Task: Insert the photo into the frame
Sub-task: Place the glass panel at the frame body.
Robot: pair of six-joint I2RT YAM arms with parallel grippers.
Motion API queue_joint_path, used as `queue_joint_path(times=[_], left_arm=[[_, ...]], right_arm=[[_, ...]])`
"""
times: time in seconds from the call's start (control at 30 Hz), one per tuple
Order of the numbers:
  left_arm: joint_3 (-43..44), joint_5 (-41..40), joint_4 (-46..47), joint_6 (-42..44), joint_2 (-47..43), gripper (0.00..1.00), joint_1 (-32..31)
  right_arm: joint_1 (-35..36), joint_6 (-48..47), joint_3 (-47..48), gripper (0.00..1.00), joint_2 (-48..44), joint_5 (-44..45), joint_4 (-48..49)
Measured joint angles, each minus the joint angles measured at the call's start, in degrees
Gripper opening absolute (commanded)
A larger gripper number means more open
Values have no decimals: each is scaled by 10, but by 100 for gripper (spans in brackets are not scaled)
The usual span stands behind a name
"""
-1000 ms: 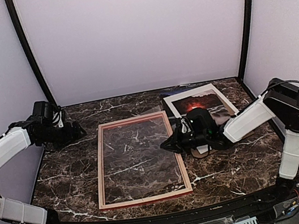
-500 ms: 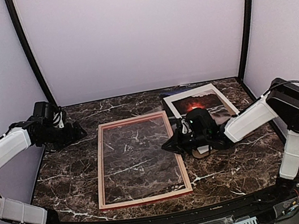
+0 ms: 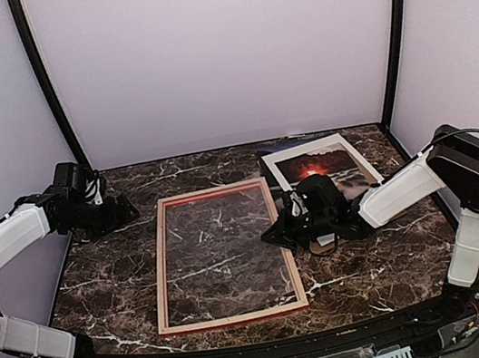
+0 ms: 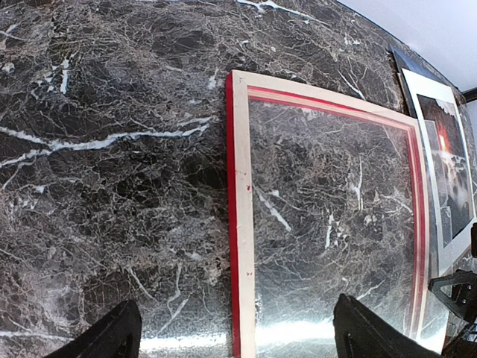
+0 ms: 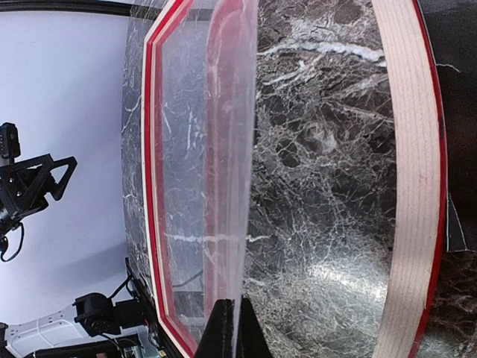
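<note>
Top view: counted one frame (image 3: 163,265), flat on the marble worktop (image 3: 111,292) between the two arms, pale wood side up. Judged laid face down for loading from the back. Counted one photo (image 3: 316,166), at the back right just beside the frame, bordered by one white mat (image 3: 306,149); not yet in the frame. Found the left fingers (image 3: 125,211) spread wide and empty, above the worktop well left of the frame, probably parked out of the way. Found the right fingers (image 3: 271,231) low at the frame's right rail. Left wrist view: confirmed both fingers far apart with nothing between; noted red outer edge, pale back and glare inside the opening. Right wrist view: found the right fingers pressed together, seemingly nipping the edge of one clear sheet (image 5: 223,149) rising out of the opening. Judged raised to make room for the photo; cannot tell glass from plastic.
</note>
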Motion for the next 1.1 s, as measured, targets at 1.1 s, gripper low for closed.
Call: queue_joint_path(times=[1.1], left_arm=[[-15,-1,7,-2,19,92,-28]], right_arm=[[5,-30,30,0,0,4,-30]])
